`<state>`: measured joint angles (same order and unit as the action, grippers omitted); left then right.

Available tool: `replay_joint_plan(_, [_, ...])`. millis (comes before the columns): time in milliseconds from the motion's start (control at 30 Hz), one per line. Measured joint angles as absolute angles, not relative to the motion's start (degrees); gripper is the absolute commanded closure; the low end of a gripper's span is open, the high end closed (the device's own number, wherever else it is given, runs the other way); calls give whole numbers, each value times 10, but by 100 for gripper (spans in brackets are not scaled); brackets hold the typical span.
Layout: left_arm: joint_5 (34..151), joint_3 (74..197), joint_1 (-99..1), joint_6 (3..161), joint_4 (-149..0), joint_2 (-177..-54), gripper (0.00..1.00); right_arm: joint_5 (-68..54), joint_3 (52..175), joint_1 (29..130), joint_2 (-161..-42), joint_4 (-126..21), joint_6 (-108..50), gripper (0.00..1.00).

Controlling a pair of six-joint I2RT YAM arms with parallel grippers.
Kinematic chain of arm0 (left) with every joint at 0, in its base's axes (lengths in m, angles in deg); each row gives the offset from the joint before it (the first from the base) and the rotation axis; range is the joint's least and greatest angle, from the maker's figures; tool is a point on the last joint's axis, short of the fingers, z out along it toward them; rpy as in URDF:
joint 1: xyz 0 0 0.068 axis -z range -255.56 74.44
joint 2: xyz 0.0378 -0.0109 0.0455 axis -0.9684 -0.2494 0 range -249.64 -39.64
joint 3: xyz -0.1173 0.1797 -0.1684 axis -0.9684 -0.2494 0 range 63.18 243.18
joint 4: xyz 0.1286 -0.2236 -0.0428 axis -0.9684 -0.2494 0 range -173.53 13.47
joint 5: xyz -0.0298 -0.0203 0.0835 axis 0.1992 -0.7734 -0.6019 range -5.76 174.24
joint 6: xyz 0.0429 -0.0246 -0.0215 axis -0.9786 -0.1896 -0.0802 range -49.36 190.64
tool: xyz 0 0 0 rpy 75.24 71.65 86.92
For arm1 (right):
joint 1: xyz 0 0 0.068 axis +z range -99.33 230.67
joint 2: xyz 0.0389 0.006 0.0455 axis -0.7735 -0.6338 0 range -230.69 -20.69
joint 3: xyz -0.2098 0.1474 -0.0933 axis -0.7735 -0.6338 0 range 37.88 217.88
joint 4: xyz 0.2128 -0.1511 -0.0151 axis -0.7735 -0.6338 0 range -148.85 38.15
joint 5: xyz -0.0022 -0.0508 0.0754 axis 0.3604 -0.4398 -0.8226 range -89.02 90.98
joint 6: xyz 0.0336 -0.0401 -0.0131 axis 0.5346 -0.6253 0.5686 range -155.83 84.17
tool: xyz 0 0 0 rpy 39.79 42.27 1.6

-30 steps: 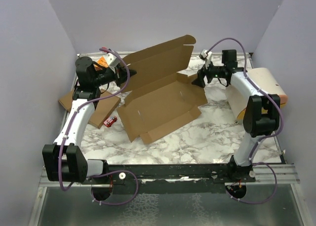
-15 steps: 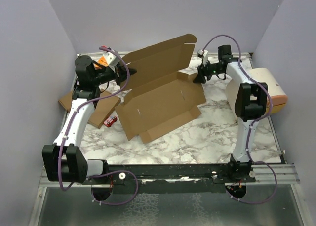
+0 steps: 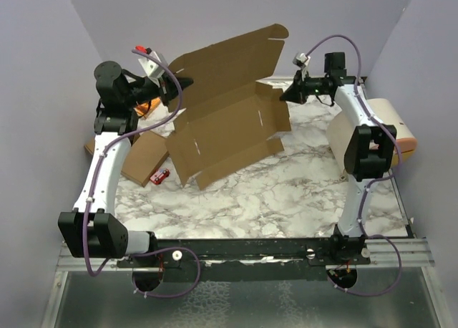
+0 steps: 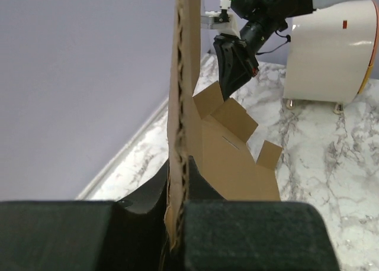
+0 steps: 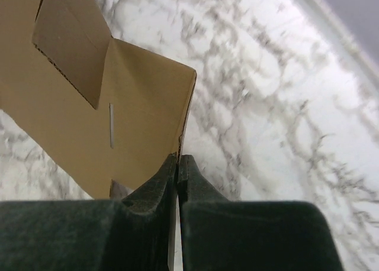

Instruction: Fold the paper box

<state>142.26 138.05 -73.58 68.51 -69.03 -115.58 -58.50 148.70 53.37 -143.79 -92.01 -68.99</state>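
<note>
Just now the right hand (image 3: pixel 287 95) clenched on the far-right flap of the large brown cardboard paper box (image 3: pixel 229 124). The left hand (image 3: pixel 180 84) is pinching its left edge. The box is mid-table (image 3: pixel 308 192), far side lifted, and looks ready for folding.

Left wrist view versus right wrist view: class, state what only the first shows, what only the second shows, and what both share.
Only the left wrist view: the left gripper clamped on an upright edge of the paper box, and a white rounded appliance. Only the right wrist view: the right gripper pinching a panel edge, close up. Both: the paper box, the marble table and the right gripper.
</note>
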Motion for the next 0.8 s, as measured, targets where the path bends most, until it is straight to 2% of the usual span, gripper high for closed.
replay_joint_plan(167, [1423, 1428, -738, 681, -689, -1160, 100, -583, 1374, 532, -1345, -705, -591, 99])
replay_joint_plan(300, [1423, 1385, -731, 681, -653, -1158, 100, -570, 1237, 535, -1279, -473, -505, 99])
replay_joint_plan(400, [1422, 1339, -721, 680, -645, -1158, 100, -552, 1174, 540, -1279, -354, -462, 99])
replay_joint_plan(600, [1418, 1300, -703, 673, -646, -1158, 100, -535, 1065, 546, -1288, -185, -393, 99])
replay_joint_plan(800, [1418, 1288, -701, 670, -646, -1154, 100, -537, 986, 546, -1275, -76, -372, 99])
